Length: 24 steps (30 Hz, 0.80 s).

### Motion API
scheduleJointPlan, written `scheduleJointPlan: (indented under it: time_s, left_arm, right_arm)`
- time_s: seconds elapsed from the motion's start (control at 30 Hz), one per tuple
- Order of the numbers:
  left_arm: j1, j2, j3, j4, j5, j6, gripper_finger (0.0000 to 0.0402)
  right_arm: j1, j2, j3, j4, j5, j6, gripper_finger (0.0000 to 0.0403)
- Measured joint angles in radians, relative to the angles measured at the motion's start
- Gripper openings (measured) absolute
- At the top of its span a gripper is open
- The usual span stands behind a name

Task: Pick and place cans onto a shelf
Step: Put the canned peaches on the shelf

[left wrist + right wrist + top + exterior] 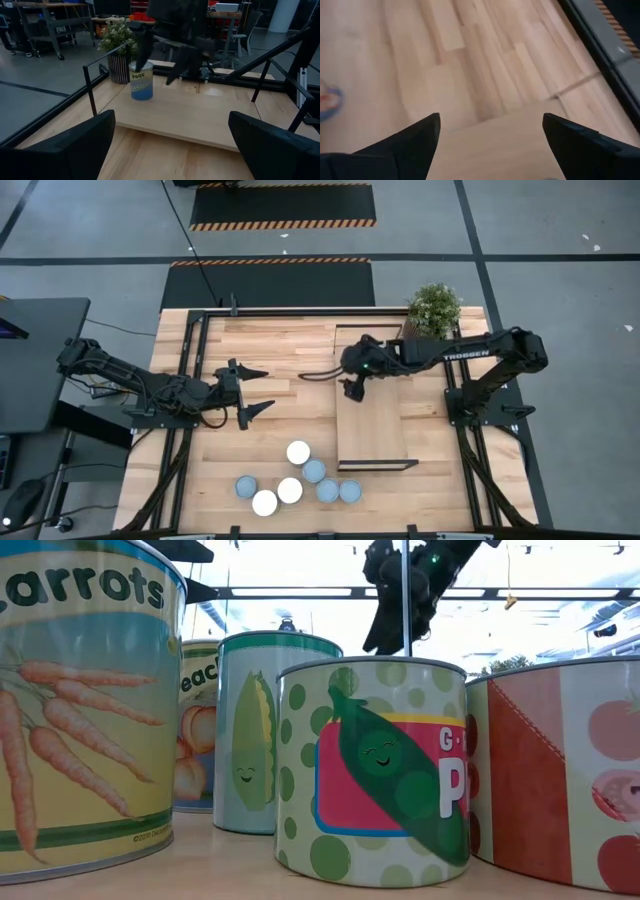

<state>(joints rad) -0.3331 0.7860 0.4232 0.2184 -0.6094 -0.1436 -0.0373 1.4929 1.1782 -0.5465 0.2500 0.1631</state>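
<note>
seven cans (295,477) cluster at the frame's lower centre on the desk (290,345), rigid, likely light and smooth-sided, best gripped across the sides; left hand (256,390) and right hand (350,390) open, empty.

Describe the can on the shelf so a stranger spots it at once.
Find the light-wood shelf. At its end near the potted plant stands one can, labelled peas. Unlike the other cans, clustered on the tabletop, it is on the shelf.

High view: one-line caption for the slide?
Right gripper open above the shelf; left gripper open, waiting; seven cans clustered at the table's front edge.
</note>
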Motion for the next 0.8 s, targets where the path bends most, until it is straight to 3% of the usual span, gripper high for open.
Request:
scheduleJointPlan:
  time_s: [0.33,0.63,0.8]
  left_arm:
    - [0.0,0.018,-0.001,0.004,0.0,0.0,0.0396]
    - [0.028,0.07,-0.001,0.062,0.0,0.009,0.0396]
    - [0.034,0.085,0.0,0.067,0.0,0.007,0.0396]
  right_arm:
    - [0.128,0.026,0.001,0.117,-0.019,-0.036,0.0359]
    - [0.192,0.126,0.001,0.286,-0.117,-0.036,0.0359]
    - [0.208,0.171,0.057,0.253,-0.125,-0.052,0.0359]
